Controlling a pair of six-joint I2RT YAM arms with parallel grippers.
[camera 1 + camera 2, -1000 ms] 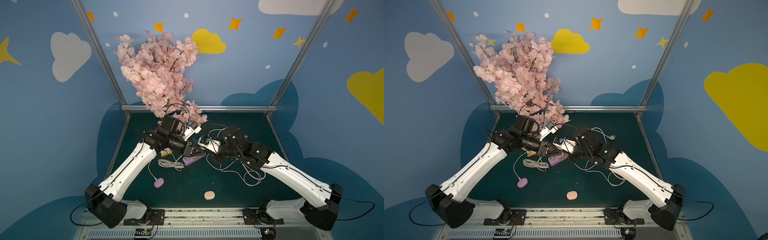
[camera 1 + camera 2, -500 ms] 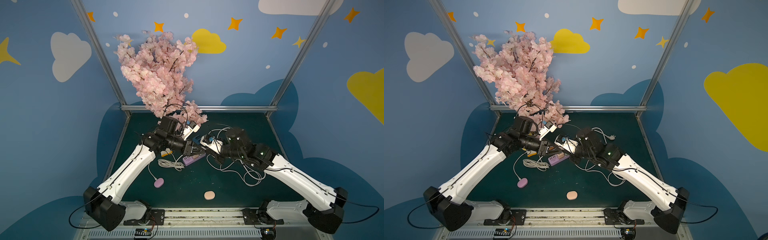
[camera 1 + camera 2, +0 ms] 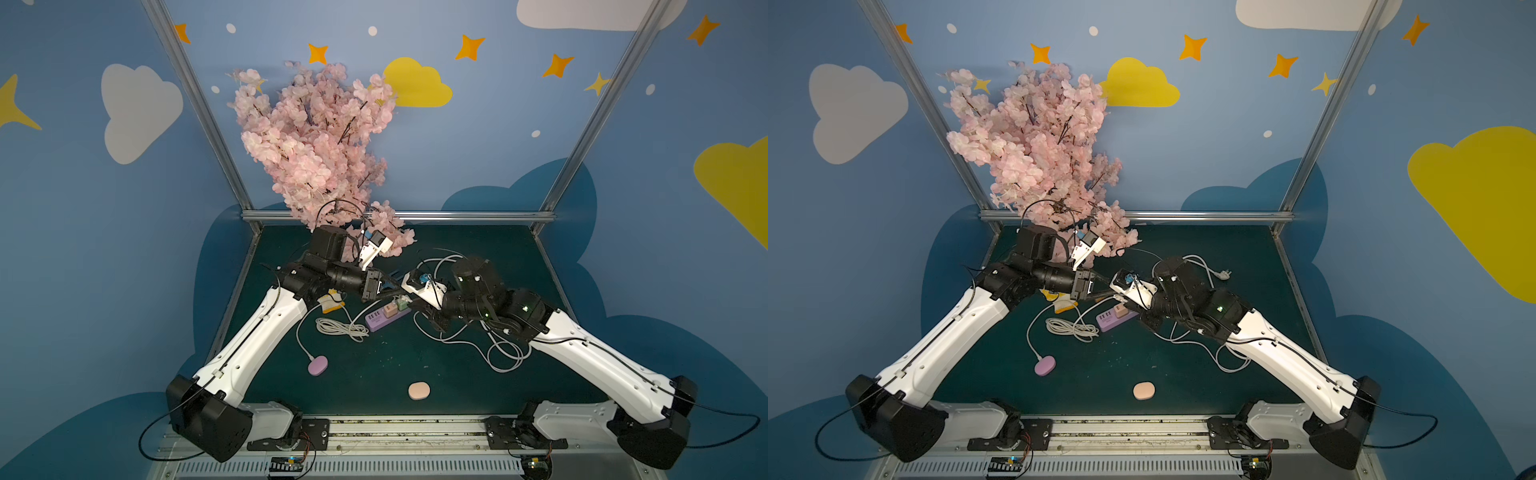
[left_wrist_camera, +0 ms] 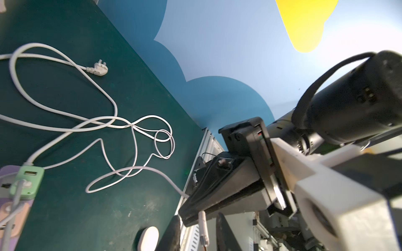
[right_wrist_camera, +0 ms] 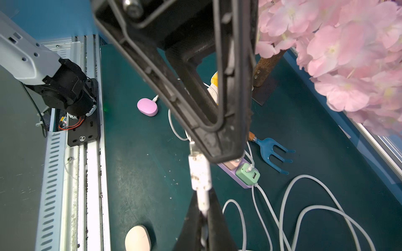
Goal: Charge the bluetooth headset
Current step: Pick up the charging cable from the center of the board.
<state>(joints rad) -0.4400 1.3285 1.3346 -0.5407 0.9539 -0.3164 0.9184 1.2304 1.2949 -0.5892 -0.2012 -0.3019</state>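
Right tool [image 5: 203,200] clamps plug [image 5: 199,178]; left tool [image 4: 198,217] parted, straddling plug tip, above strip [image 3: 374,321]. Peach case [image 3: 418,391] lies uncabled on counter [image 3: 374,374], well apart. Plug-in not yet done.

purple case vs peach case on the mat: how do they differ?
Colour: the purple case is lilac, the peach case pale orange-pink.
Cable: a white cable runs into the purple case; the peach case has none on it.
Place: the purple case lies to the robot's left of the peach case, which sits nearer the front edge.
Shared: both are small rounded pebbles lying flat on the green mat.
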